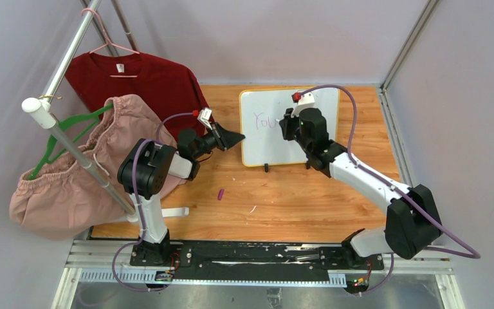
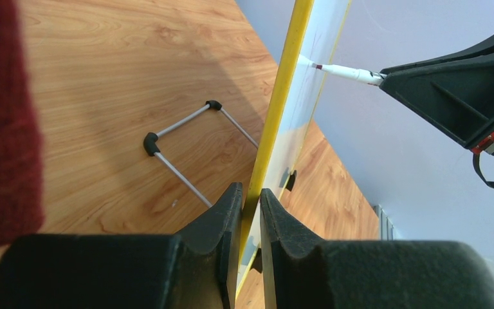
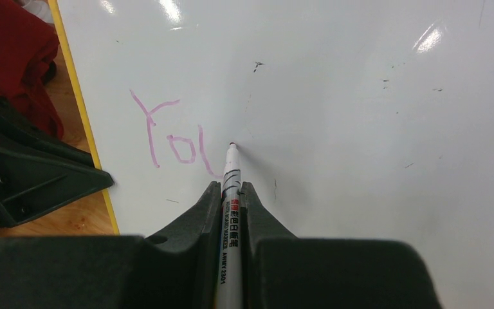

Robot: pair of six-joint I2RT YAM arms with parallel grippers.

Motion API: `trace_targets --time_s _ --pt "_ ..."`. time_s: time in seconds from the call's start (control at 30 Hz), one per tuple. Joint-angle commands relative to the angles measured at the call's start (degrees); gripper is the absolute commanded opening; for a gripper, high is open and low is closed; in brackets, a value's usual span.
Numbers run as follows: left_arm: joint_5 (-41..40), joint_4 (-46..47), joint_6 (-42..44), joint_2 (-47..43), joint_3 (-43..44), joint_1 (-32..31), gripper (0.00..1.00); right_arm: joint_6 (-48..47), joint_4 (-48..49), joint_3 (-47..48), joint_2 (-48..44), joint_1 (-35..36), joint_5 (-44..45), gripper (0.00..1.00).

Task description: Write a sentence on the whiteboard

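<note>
White whiteboard (image 1: 260,145), purple word (image 1: 265,120)

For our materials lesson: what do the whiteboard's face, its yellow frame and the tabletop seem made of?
Whiteboard face: glossy coated panel, judging by sharp light reflections. Yellow frame: probably plastic or painted metal; smooth, even colour. Tabletop: wood or wood-look laminate; grain pattern shows.

Overhead view looks down; both wrist views closely share the whiteboard (image 1: 260,145).
</note>
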Motion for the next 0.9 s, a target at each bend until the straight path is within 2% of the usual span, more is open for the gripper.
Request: trace_targets --time_s 0.0,0.3,0.67,0.87 --pt "0.9 3.9 0.5 -0.4 -0.4 0.1 0.20 -1.2 -0.1 2.2 1.1 -1.1 2.2 0.00" --pt "0.9 3.9 0.5 -0.5 -0.4 0.1 0.20 -1.0 -0.2 1.7 0.0 -1.2 1.5 0.00" --pt "0.9 4.2 0.4 -0.5 -0.5 0.1 0.20 -1.4 -0.8 -4.2 -10.1 -1.2 4.4 0.00" --pt "0.8 4.2 0.3 -0.5 -0.6 0.1 0.20 -0.9 0.5 -5.6 -9.5 -2.2 6.2 0.00"
